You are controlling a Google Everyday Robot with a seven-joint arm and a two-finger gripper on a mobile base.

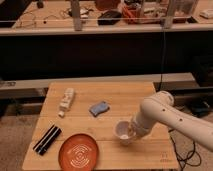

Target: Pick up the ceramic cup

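Note:
The ceramic cup (121, 131) is small, white and round with a pale inside. It is at the right front of the wooden table (125, 95), its opening facing up and a little to the left. My gripper (132, 134) is at the end of the white arm that reaches in from the right. It sits right against the cup's right side, partly hidden behind the cup. The flat orange plate (80, 151) with white markings lies to the cup's front left, apart from it.
A blue sponge (99, 108) lies mid-table behind the cup. A white, blocky object (66, 100) lies at the back left. A black bar-shaped object (47, 139) lies at the front left. A cluttered bench stands beyond the table.

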